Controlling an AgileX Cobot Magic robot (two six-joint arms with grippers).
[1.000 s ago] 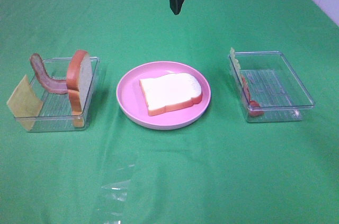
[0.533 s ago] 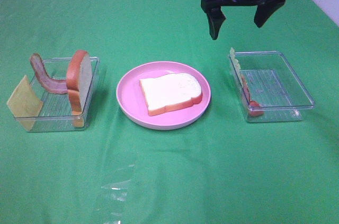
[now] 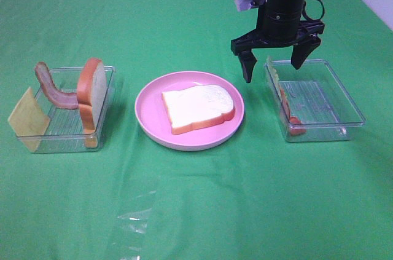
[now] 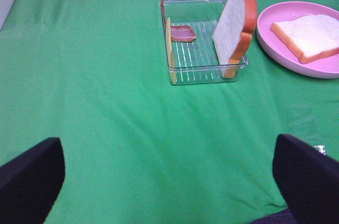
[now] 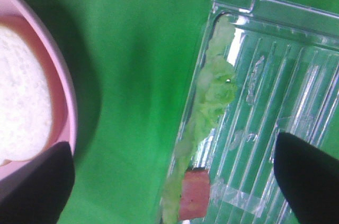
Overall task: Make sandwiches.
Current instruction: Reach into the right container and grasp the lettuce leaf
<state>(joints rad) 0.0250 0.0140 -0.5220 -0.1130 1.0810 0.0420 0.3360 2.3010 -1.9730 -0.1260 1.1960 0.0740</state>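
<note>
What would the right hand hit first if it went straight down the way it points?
Probably the lettuce leaning on the wall of the right-side tray, centred under the open right hand; depth is unclear.

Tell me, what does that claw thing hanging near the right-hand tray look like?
The right gripper is all black: a thick column ending in two tapered, pointed fingers. A small pale block juts from its side and a black cable loops beside it.
</note>
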